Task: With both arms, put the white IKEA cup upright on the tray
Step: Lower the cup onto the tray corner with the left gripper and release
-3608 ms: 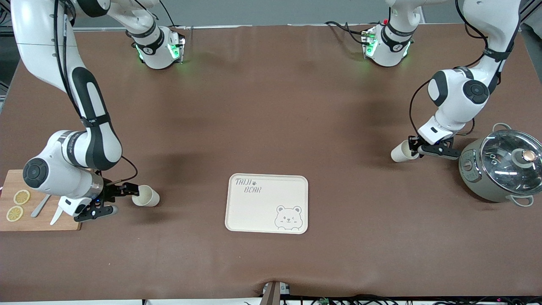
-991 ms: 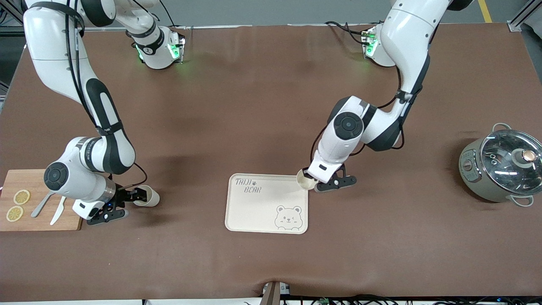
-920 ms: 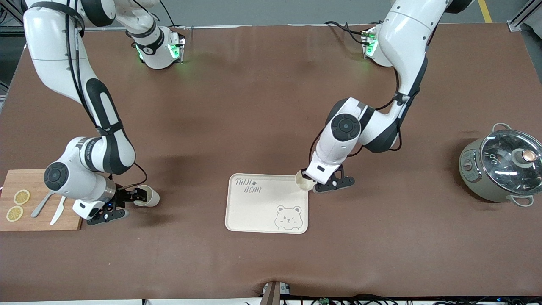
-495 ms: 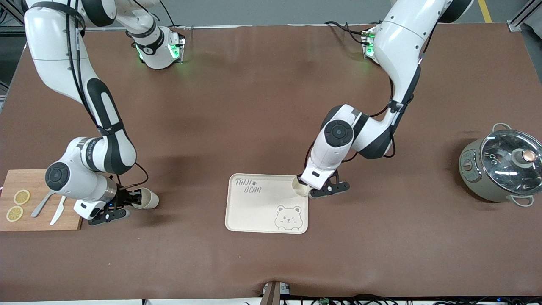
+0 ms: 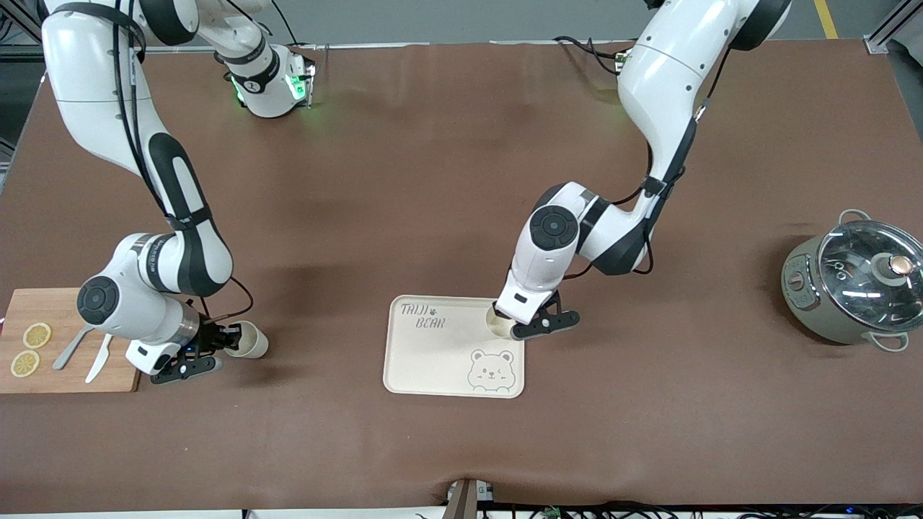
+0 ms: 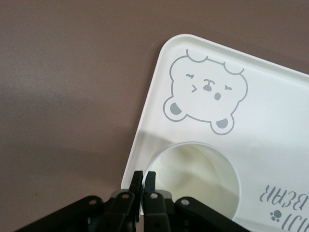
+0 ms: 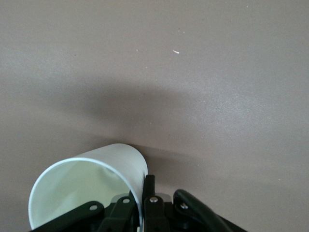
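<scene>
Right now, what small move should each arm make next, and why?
Probably the left gripper lowers its white cup, held upright over the cream bear-print tray, then releases. The right gripper, shut on the second white cup lying on the brown table, should lift.

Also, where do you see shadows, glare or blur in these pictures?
Front view: soft arm shadows on the brown table, glare on the pot's glass lid. Left wrist view: the cup throws a faint shadow on the tray; sharp. Right wrist view: a broad dark shadow beside the other cup.
</scene>
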